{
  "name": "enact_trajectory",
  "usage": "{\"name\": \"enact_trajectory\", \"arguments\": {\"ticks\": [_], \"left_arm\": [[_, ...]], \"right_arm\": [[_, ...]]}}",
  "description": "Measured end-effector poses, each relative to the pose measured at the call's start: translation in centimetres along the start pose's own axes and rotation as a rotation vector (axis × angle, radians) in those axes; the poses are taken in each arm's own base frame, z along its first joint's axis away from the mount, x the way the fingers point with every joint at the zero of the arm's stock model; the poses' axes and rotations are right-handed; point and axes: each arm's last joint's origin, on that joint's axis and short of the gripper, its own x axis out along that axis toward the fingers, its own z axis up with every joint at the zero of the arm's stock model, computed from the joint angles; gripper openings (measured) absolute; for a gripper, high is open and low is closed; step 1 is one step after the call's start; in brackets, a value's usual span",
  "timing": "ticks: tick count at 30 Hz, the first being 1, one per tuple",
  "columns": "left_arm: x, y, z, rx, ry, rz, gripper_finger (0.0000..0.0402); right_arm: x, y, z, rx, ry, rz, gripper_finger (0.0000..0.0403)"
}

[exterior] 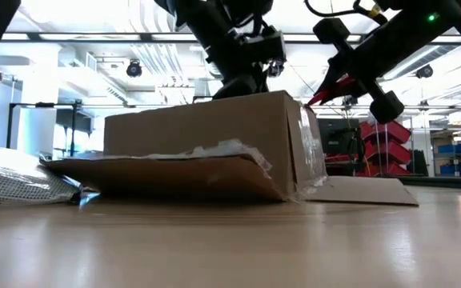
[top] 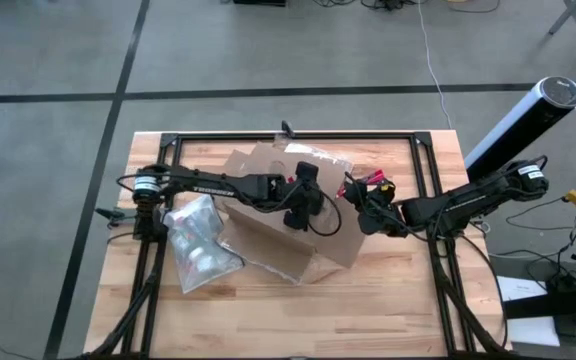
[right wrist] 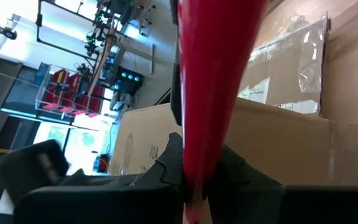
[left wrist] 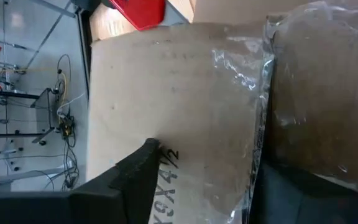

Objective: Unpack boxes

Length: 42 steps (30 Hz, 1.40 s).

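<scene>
The brown cardboard box (top: 268, 215) lies on the middle of the table with its flaps spread, one flap (exterior: 166, 174) resting flat toward the near edge. My left gripper (top: 303, 210) stands open over the box's top (exterior: 238, 100); in the left wrist view its fingers flank a printed panel with a clear-taped edge (left wrist: 253, 106). My right gripper (top: 358, 195) hovers by the box's right end, shut on a red utility knife (right wrist: 210, 74). A translucent zip pouch (top: 198, 245) lies left of the box. My left gripper slants down onto the box's top from the left, one finger (left wrist: 135, 180) lying over the printed panel and the other beyond the taped edge; whether they touch the cardboard I cannot tell. My right gripper pinches the red knife's handle end (right wrist: 191, 177) between its two fingers. The knife runs on along the fingers and past them. It is lifted clear, its tip (exterior: 326, 92) pointing toward the box's upper right corner.
A black frame (top: 428, 170) runs along the table's far, left and right sides. Another box flap (exterior: 358, 190) lies flat on the wood to the right. Bare wood (top: 298, 320) spans the near edge. A silver cylinder (top: 523, 120) stands beyond the table's right side.
</scene>
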Motion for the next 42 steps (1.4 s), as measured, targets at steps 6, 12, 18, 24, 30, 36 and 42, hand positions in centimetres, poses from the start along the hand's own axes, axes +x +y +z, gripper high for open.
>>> {"name": "enact_trajectory", "arguments": {"ticks": [6, 12, 18, 24, 30, 36, 42], "left_arm": [[1.2, -0.7, -0.1, -0.004, 0.020, -0.010, 0.0157], [1.2, -0.6, 0.0, -0.011, 0.015, 0.013, 0.0098], [1.2, -0.5, 0.0, -0.017, 0.018, 0.025, 0.0009], [1.2, -0.3, 0.1, -0.042, 0.007, 0.047, 0.0001], [0.8, 0.3, 0.5, -0.085, 0.000, 0.079, 0.0000], [0.7, 0.9, 0.6, -0.106, -0.003, 0.091, 0.0000], [1.2, 1.8, -0.3, -0.170, 0.009, 0.074, 0.0000]], "right_arm": [[0.0, 0.0, 0.0, -0.005, 0.001, -0.003, 0.0016], [0.2, -0.1, 0.1, 0.001, -0.010, -0.007, 0.0016], [0.5, 0.0, 0.3, 0.036, -0.011, -0.014, 0.0016], [0.7, -0.1, 0.4, 0.067, -0.023, -0.020, 0.0016], [0.8, 0.0, 0.4, 0.109, -0.032, -0.015, 0.0016], [0.7, 0.1, 0.3, 0.129, -0.017, -0.005, 0.0016], [0.7, 0.5, 0.2, 0.131, 0.005, 0.014, 0.0016]]}}
